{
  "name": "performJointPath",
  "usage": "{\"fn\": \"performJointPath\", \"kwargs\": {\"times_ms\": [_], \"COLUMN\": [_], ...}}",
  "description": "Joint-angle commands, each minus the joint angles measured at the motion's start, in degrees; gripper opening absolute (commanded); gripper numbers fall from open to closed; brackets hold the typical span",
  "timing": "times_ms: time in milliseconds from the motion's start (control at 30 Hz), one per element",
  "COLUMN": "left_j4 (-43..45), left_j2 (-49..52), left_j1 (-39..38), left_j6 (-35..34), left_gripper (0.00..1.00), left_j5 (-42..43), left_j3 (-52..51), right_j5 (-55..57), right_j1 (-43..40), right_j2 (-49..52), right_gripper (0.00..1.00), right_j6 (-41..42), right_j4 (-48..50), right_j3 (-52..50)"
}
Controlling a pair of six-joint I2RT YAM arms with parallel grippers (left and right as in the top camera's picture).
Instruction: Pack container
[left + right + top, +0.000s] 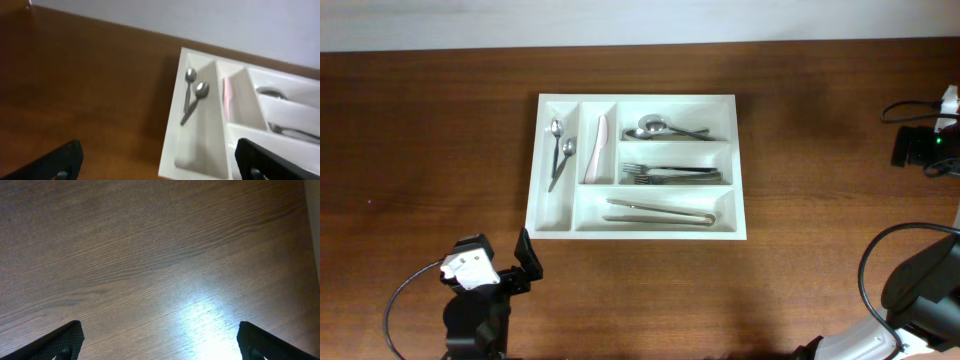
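Well, my left gripper (pixel 159 167) and right gripper (pixel 159 345) are wide apart, empty; the container (pixel 635 97) past my left jaws looks packed, so I'd just stop

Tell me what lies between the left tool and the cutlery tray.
Nothing but bare wooden table, from left tool to cutlery tray; the overhead view shows it.

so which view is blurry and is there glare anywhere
Left wrist view is the soft one: the container edges and the two small spoons look smeared. Right wrist view shows crisp wood grain but has a bright glare patch on the table, lower middle. Overhead view is sharp and evenly lit.
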Motion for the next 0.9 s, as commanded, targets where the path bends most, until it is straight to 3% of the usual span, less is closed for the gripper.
{"fn": "performJointPath", "kwargs": {"times_ms": [0,467,867], "left_j4": [3.43,4.79,4.63], "left_j2": [-1.81,-9.2,-9.25], "left_j1": [1.36,3.78,2.43], "left_j6": [0.96,1.18,1.18], "left_gripper": [0.99,0.99,0.99], "left_j5": [0.02,0.26,0.92], "left_j3": [-3.19,-7.61,-7.61], "right_j5": [0.31,0.31,0.31], "right_j1": [0.09,0.09,0.09], "right_j2": [-0.11,-0.11,-0.11], "right_gripper": [0.99,0.99,0.98], "right_j6": [0.33,0.31,0.31], "right_j4": [0.0,0.0,0.0], "right_j3": [-0.11,-0.11,-0.11]}}
